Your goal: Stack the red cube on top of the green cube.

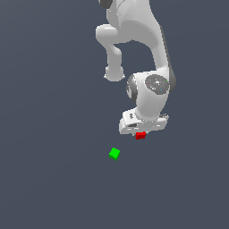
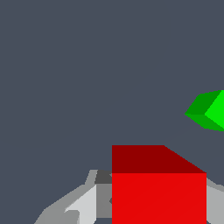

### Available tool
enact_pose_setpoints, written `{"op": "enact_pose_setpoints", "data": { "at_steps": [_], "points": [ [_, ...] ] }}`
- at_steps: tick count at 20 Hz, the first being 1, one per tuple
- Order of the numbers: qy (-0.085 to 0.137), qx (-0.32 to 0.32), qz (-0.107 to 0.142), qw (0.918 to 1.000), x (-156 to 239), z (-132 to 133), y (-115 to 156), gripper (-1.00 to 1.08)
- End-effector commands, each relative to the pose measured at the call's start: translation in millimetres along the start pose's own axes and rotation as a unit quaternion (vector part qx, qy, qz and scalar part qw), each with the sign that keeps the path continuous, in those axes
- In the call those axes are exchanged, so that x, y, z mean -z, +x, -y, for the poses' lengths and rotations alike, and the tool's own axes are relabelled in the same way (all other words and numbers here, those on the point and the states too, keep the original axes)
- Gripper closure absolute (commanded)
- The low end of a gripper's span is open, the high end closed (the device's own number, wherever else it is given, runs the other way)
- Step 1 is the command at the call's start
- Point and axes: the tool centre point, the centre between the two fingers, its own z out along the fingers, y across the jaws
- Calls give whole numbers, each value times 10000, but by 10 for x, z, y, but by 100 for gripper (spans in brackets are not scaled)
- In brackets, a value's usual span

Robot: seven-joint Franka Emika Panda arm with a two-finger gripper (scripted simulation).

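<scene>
The red cube (image 1: 140,135) sits right under the white hand of my gripper (image 1: 142,132), between its fingers. In the wrist view the red cube (image 2: 158,192) fills the space between the two grey fingers (image 2: 83,205), which press against its sides, so the gripper is shut on it. The green cube (image 1: 114,154) rests alone on the dark floor, a short way toward the exterior view's left and nearer the camera than the red one. In the wrist view the green cube (image 2: 208,111) shows at the picture's edge, partly cut off.
A flat dark grey floor (image 1: 49,179) stretches all around. The white arm (image 1: 134,31) rises behind the gripper. Nothing else shows.
</scene>
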Motion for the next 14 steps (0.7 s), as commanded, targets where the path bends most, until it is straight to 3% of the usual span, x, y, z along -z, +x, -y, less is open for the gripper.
{"op": "enact_pose_setpoints", "data": {
  "at_steps": [1,7,14],
  "points": [
    [0,-2,0,10000,-14,-34,10,108],
    [-3,-1,2,10000,-143,-321,105,108],
    [-3,-1,2,10000,-382,-861,294,108]
  ]
}}
